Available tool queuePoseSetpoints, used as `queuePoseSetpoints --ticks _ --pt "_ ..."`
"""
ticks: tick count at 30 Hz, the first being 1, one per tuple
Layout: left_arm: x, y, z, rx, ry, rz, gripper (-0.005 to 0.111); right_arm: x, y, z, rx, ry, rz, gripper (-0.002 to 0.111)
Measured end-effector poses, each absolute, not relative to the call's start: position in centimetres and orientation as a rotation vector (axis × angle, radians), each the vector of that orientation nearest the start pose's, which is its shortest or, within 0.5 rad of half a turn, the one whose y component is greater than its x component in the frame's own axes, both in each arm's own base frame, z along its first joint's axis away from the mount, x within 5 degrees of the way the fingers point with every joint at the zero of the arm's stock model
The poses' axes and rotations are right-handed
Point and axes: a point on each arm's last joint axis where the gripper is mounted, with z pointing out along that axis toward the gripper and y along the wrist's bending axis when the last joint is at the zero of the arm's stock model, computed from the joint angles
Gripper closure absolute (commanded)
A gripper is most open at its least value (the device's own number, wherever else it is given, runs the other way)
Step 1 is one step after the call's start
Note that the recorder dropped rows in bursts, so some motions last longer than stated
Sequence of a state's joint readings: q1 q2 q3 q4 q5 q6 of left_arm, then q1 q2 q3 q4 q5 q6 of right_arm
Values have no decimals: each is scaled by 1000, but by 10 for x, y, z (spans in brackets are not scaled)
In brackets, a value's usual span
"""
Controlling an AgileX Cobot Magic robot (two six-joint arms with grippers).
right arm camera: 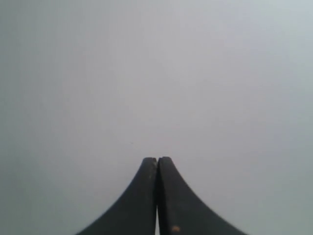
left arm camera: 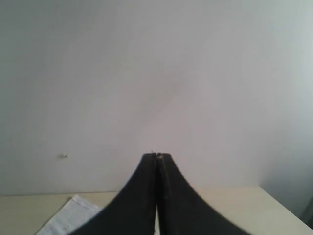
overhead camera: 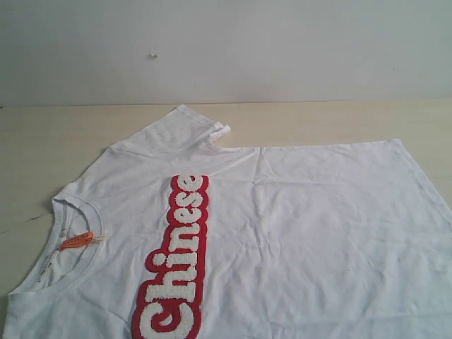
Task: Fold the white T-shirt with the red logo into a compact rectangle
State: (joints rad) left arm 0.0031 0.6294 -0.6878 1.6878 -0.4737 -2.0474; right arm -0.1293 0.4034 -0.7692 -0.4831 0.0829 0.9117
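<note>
The white T-shirt lies flat on the table, its ribbed neck with a small orange tag at the left and its hem towards the right. The red logo, fuzzy white letters on red, runs across the chest towards the near edge. One sleeve points to the far side. Neither arm shows in the exterior view. My left gripper is shut on nothing, raised and facing the wall, with a corner of the T-shirt low beside it. My right gripper is shut too, with only blank wall behind it.
The light wooden table shows bare along the far side and at the left of the shirt. A pale wall rises straight behind the table's far edge.
</note>
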Motion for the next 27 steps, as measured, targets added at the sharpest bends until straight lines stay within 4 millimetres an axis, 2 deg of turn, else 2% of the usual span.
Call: queuePoseSetpoints --ticks 8,15,18,22,27 --pt "164 -56 416 289 1597 -753 107 82 -10 460 128 1389 -29 108" --pt "191 -66 422 419 1653 -863 107 105 -1 462 -108 1577 -169 108" --pt "199 -70 416 504 1665 -863 107 112 3 458 -186 1620 -203 108" --pt "199 -79 411 655 1630 -833 107 119 4 453 -260 1665 -261 108" --pt "198 -81 411 704 1607 -808 107 122 5 450 -278 1689 -279 108"
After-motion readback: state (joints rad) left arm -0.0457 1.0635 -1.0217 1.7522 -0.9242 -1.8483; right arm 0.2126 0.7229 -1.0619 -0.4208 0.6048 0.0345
